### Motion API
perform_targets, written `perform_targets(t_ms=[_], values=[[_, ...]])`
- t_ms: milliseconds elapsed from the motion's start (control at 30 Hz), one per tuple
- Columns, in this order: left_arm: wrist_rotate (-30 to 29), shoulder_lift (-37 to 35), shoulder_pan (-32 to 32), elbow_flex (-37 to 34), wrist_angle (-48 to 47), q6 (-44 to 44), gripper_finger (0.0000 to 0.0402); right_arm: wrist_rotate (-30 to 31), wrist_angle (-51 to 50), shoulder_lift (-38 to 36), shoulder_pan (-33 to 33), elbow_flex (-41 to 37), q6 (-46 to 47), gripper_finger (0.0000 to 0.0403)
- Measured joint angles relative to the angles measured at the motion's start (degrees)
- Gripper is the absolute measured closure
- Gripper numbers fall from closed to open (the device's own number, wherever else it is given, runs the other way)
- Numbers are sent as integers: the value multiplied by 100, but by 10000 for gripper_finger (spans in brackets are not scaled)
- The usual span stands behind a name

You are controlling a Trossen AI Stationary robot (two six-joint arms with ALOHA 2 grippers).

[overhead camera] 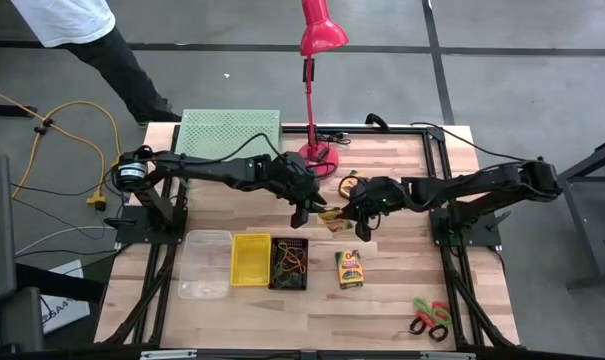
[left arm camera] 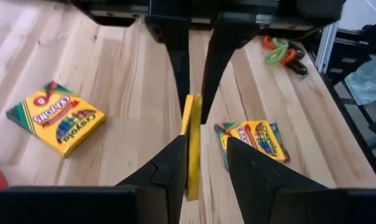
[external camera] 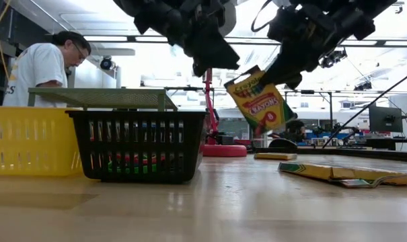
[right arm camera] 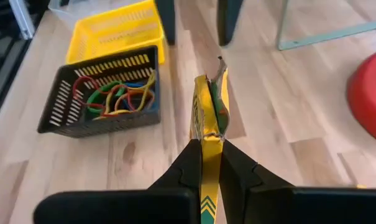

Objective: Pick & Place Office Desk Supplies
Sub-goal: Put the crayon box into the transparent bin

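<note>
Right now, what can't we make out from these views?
- Left wrist view: whether the left pincer touches the held crayon box, because the box is edge-on.
- High view: the right pincer grip, covered by the arms.
- Low view: clear bin, hidden behind the yellow bin; scissors outside the frame.
</note>
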Motion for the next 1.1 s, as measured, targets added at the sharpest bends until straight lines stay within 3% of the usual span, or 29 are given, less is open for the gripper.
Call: perform_targets(t_ms=[500,967,1100], values=[[-153,-252,73,2,285,44,291,329,-348,-568,302,3,56,386],[-211,-254,90,2,329,-4,291,2482,-770,-905,827,3,356,386],[-317,-254,90,2,328,-9,291,2813,-801,-1129,828,3,401,386]])
